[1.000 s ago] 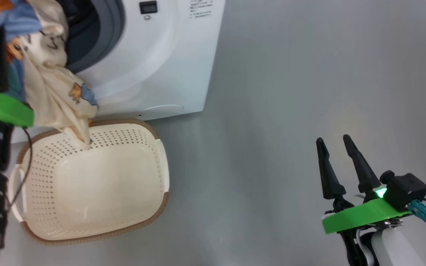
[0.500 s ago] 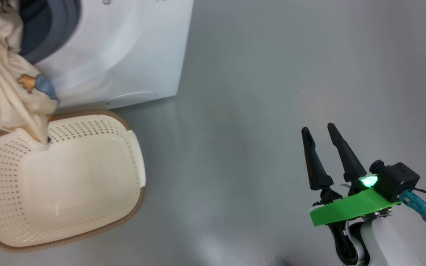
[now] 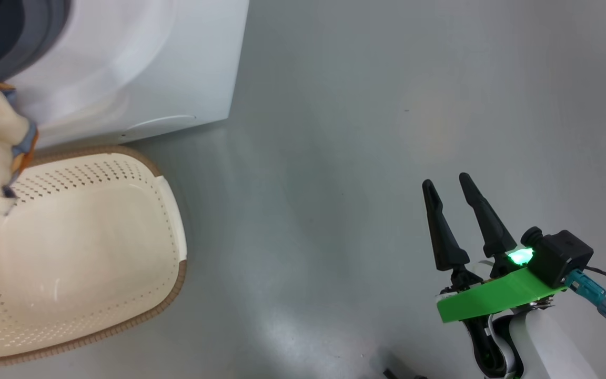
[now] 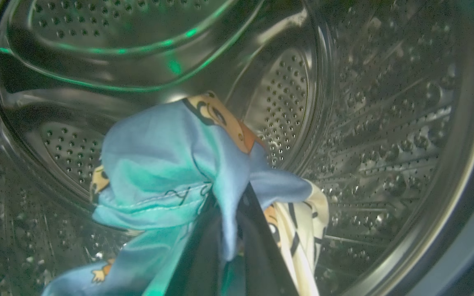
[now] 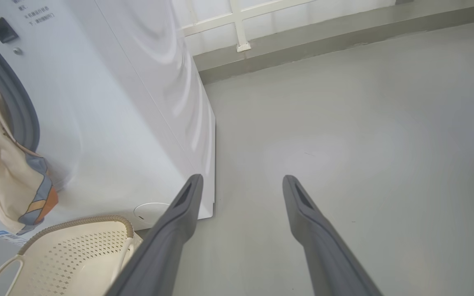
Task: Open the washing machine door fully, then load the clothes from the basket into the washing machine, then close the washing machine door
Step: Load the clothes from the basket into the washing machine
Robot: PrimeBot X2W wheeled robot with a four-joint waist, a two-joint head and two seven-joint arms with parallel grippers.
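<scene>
The left jaws were clamped on the light blue and cream cartoon-printed clothes [image 4: 167, 172], deep inside the steel perforated drum [image 4: 364, 123] of the big white front-loading washing machine [image 3: 177, 68]. A cream length of the fabric hung out of the opening, above the cream perforated plastic basket [image 3: 124, 173] on the grey floor [image 3: 334, 131]. The right jaws stood wide apart, holding nothing.

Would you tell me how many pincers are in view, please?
2: the left pincer, shut on the clothes inside the drum; the right pincer, open over the floor.
</scene>
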